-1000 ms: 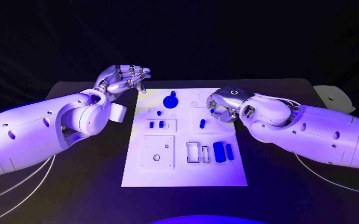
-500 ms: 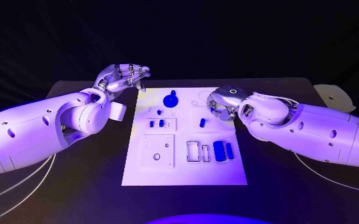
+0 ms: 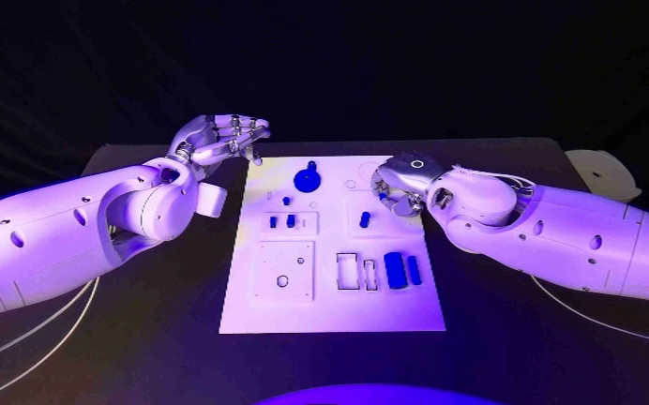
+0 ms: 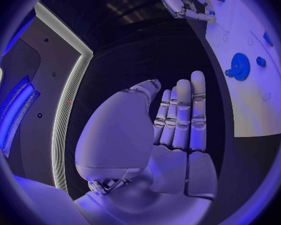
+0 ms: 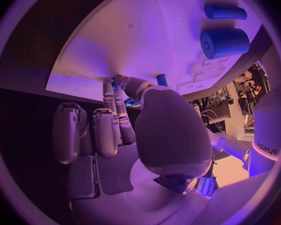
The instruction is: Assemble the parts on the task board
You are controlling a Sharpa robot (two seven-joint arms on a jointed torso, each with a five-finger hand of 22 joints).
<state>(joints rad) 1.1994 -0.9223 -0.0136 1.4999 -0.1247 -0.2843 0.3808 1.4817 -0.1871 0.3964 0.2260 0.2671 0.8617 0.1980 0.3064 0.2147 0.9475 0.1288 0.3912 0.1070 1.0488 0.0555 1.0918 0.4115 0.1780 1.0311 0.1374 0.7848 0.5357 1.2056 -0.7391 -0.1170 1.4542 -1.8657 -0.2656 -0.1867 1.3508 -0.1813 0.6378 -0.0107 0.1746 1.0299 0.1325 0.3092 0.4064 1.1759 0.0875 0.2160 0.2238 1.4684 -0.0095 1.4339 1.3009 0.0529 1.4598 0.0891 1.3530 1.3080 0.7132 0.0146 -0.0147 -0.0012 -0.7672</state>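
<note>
Head view, your left hand (image 3: 220, 139) raised off the task board's (image 3: 334, 316) far-left corner, fingers together, holding nothing, your right hand (image 3: 400, 187) over its right edge, grip unclear.

Black table (image 3: 135, 330), white task board (image 3: 339, 316) lying flat on it.
We see the board in the middle of the tabletop, long side running away from us, bare dark surface on both sides and in front. At the table's far right edge we spot a pale object (image 3: 602, 175); can't tell what.
</note>
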